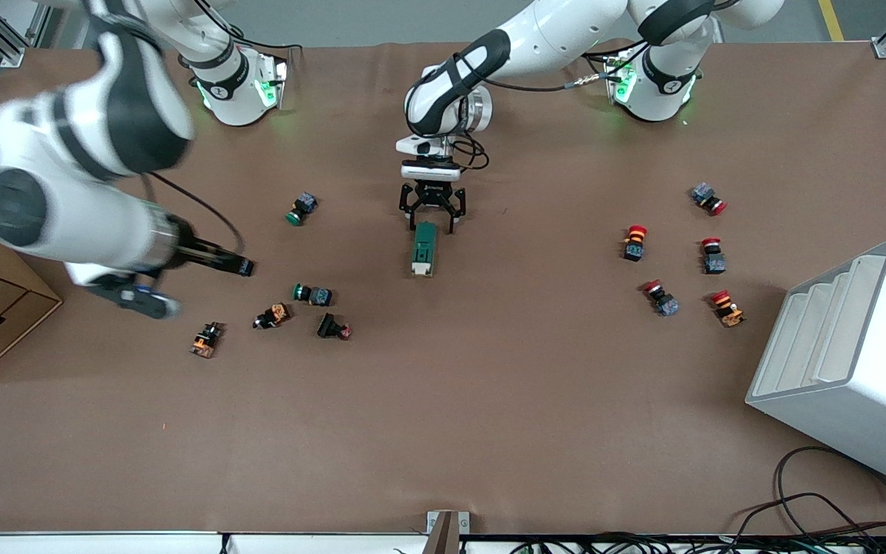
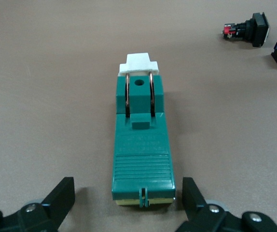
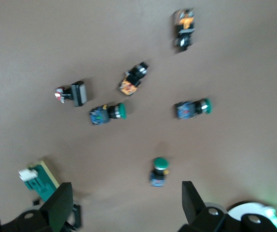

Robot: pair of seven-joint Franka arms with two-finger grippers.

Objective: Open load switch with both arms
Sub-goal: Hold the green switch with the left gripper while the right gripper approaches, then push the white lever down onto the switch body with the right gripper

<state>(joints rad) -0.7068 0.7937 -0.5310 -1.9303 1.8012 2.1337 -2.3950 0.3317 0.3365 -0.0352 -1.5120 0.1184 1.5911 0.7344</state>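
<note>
Cables [image 1: 835, 492] trail along the table's near edge, at about five o'clock from the load switch [image 1: 423, 248] if the dial is laid on the front view with twelve toward the arms' bases. Next up, at four o'clock, stands a white slotted bin [image 1: 835, 362]. Red-capped buttons [image 1: 634, 242] lie scattered at three o'clock, well apart from the switch; green-capped buttons [image 1: 311, 294] and a few orange-and-black ones lie at eight to nine o'clock.

Mid-table, the switch lies flat, long axis running six to twelve, with its white lever [image 2: 138, 63] at the six o'clock end, nearer the front camera. It looks like hard moulded plastic: stiff, light, and likely to skid on the smooth brown table cover if pushed from one side only. Best hold, I judge, is across the ribbed green body at the twelve o'clock end, leaving the lever free for the second arm. The lever is small and sits on two thin metal blades, so it wants a gentle pull.

Left gripper [image 1: 433, 225] hangs low at that twelve o'clock end, wrist tilted well off vertical, fingers apart and straddling the body's width — not yet touching it. Right gripper [image 3: 126, 212] is high over the green-capped buttons, fingers spread and empty, its arm bent out over the right arm's end of the table.
</note>
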